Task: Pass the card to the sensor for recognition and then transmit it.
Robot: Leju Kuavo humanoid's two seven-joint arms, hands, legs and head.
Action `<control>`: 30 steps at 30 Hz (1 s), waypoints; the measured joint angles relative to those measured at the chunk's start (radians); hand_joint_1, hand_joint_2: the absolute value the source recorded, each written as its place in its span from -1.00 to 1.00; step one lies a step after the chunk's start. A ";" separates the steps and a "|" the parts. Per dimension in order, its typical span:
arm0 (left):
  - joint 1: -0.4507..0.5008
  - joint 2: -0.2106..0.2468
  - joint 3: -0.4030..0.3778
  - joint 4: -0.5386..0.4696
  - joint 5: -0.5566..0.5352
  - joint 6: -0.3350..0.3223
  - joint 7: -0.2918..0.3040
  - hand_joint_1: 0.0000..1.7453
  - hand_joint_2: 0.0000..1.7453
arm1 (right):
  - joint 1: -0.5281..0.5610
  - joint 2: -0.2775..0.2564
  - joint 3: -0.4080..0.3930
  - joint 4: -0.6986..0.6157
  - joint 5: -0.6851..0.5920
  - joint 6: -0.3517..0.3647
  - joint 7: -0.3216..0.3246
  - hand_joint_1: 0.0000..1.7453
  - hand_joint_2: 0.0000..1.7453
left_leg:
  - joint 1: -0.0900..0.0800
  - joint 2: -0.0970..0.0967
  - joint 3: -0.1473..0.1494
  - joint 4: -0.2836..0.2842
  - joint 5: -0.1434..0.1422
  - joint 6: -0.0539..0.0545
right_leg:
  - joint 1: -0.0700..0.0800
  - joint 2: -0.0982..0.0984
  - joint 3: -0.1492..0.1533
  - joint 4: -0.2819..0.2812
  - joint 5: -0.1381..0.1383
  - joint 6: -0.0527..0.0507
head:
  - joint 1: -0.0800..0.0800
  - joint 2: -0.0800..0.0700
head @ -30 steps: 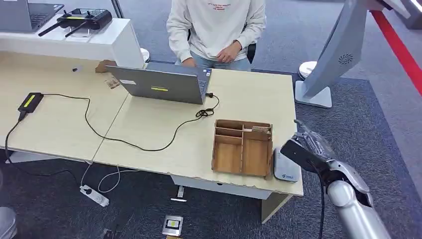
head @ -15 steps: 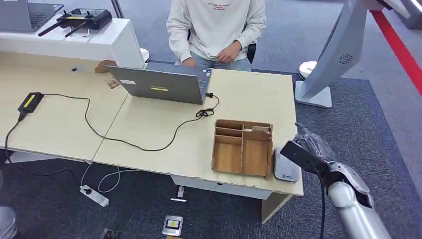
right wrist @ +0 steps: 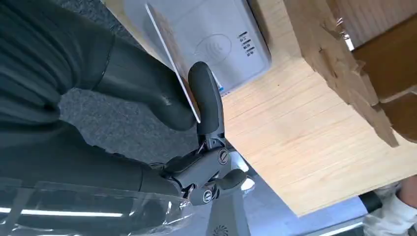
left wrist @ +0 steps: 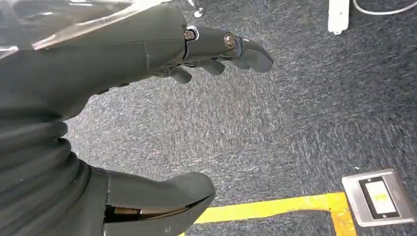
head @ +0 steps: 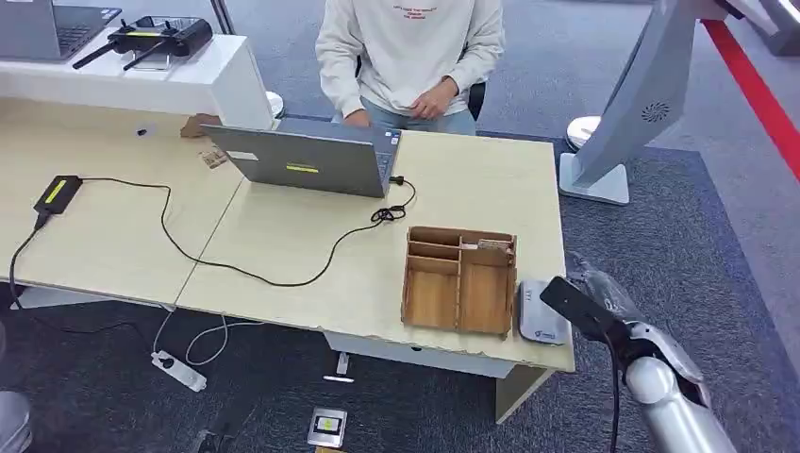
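Our right hand (right wrist: pixel 162 105) pinches the thin white card (right wrist: pixel 169 59) just beside the flat grey card reader (head: pixel 541 313) at the table edge; our left hand (left wrist: pixel 147 98) hangs with fingers apart, holding nothing. We think the card could slip, since only its end is pinched. It could also bump the brown wooden tray (head: pixel 459 279) past the reader.

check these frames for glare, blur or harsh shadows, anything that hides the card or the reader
Head view: even overhead light, soft shadows, sharp; the reader is clear but the right hand hides the card. Right wrist view: sharp, card seen edge-on, pinched by the fingers; the plastic wrap low in frame glares. Left wrist view: the left hand slightly soft, carpet in focus, glare on its wrap.
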 joint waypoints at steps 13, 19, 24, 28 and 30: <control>0.013 0.007 0.004 -0.035 -0.020 0.000 0.020 -1.00 1.00 | 0.000 -0.005 0.000 0.025 -0.005 -0.005 0.010 1.00 1.00 | 0.000 0.000 0.000 0.000 0.000 0.000 | 0.000 0.000 0.000 0.000 0.000 0.000 | 0.000 0.000; 0.013 0.008 0.004 -0.041 -0.031 -0.003 0.023 -1.00 1.00 | 0.001 -0.011 -0.001 0.030 -0.001 -0.005 0.010 1.00 1.00 | 0.000 0.000 0.000 0.000 0.000 0.000 | 0.000 0.000 0.000 0.000 0.000 0.000 | 0.000 0.000; 0.013 0.008 0.005 -0.042 -0.034 -0.003 0.023 -1.00 1.00 | 0.001 -0.014 -0.002 0.030 0.002 -0.005 0.010 1.00 1.00 | 0.000 0.000 0.000 0.000 0.000 0.000 | 0.000 0.000 0.000 0.000 0.000 0.000 | 0.000 0.000; 0.013 0.008 0.005 -0.042 -0.034 -0.003 0.023 -1.00 1.00 | 0.002 -0.014 -0.002 0.030 0.005 -0.006 0.010 1.00 1.00 | 0.000 0.000 0.000 0.000 0.000 0.000 | 0.000 0.000 0.000 0.000 0.000 0.000 | 0.000 0.000; 0.014 0.008 0.005 -0.042 -0.034 -0.004 0.023 -1.00 1.00 | 0.002 -0.014 -0.002 0.030 0.005 -0.008 0.010 1.00 1.00 | 0.000 0.000 0.000 0.000 0.000 0.000 | 0.000 0.000 0.000 0.000 0.000 0.000 | 0.000 0.000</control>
